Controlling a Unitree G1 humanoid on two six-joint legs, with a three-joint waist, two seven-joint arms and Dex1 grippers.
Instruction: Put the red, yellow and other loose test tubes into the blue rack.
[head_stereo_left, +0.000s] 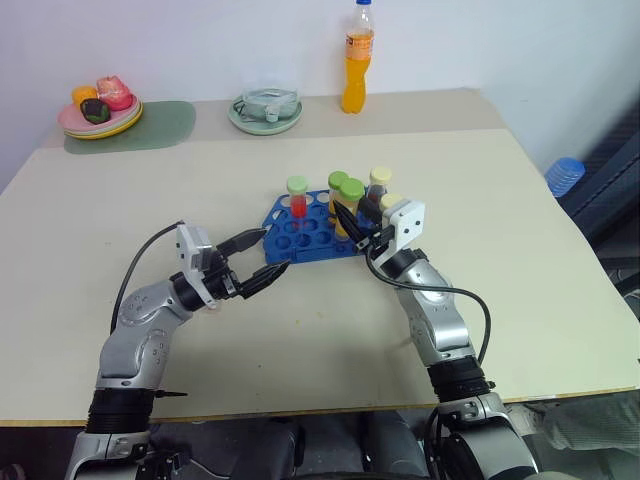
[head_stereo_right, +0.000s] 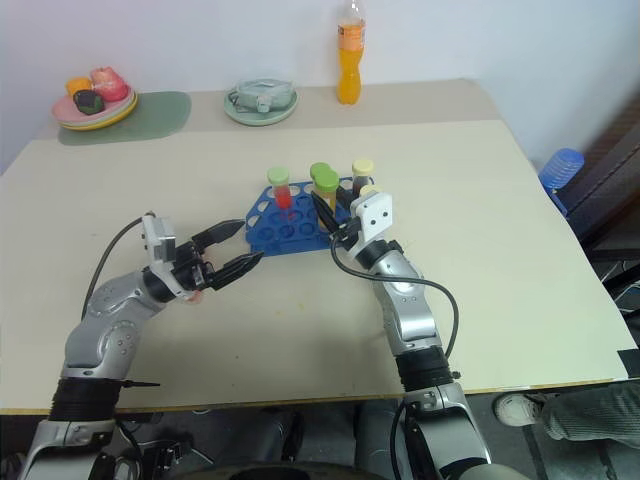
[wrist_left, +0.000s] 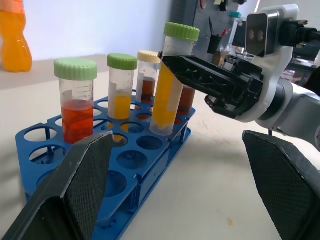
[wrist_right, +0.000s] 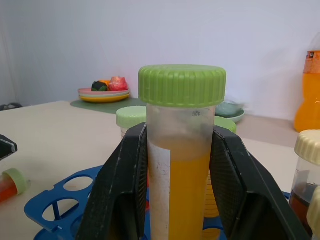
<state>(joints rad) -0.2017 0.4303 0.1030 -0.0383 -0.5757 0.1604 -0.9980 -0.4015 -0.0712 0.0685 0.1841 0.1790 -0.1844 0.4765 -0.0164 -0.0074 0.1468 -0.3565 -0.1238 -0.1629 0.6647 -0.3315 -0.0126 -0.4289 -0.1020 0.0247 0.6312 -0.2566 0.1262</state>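
The blue rack stands mid-table. A red tube, a yellow tube and brown cream-capped tubes stand upright in it. My right gripper is shut on a green-capped yellow tube and holds it upright, with the tube's lower end at a hole on the rack's right side. My left gripper is open and empty just off the rack's front left corner. Another red tube lies on the table beside the left fingertip.
At the back of the table stand a tall orange drink bottle, a round pale green dish and a plate of fruit on a green mat. A blue object sits past the table's right edge.
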